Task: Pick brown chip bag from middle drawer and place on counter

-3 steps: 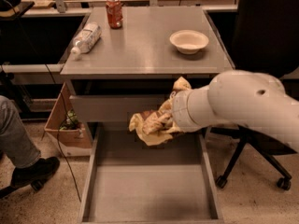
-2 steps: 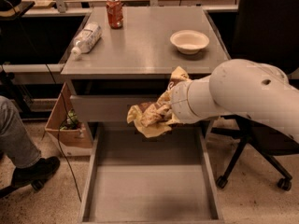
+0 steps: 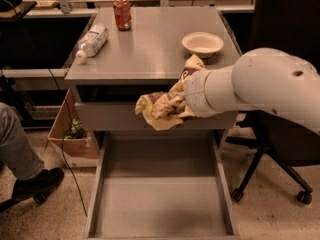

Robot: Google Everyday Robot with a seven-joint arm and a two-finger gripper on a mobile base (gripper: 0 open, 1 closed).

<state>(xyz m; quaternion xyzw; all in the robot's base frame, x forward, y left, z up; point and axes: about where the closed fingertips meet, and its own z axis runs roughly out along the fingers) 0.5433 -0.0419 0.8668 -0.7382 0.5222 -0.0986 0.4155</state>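
Note:
The brown chip bag, crumpled with pale tan ends, hangs in the air in front of the closed upper drawer's front panel, its upper end overlapping the counter's front edge. My gripper is at the end of the big white arm reaching in from the right. It is mostly hidden behind the bag and wrist, and holds the bag. The middle drawer is pulled open below, its floor bare. The grey counter lies behind the bag.
On the counter lie a clear plastic bottle at the left, a red can at the back and a white bowl at the right. A cardboard box and a person's leg are left. An office chair is right.
The arm has lifted the bag up from over the open drawer to about the level of the counter, in front of its edge.

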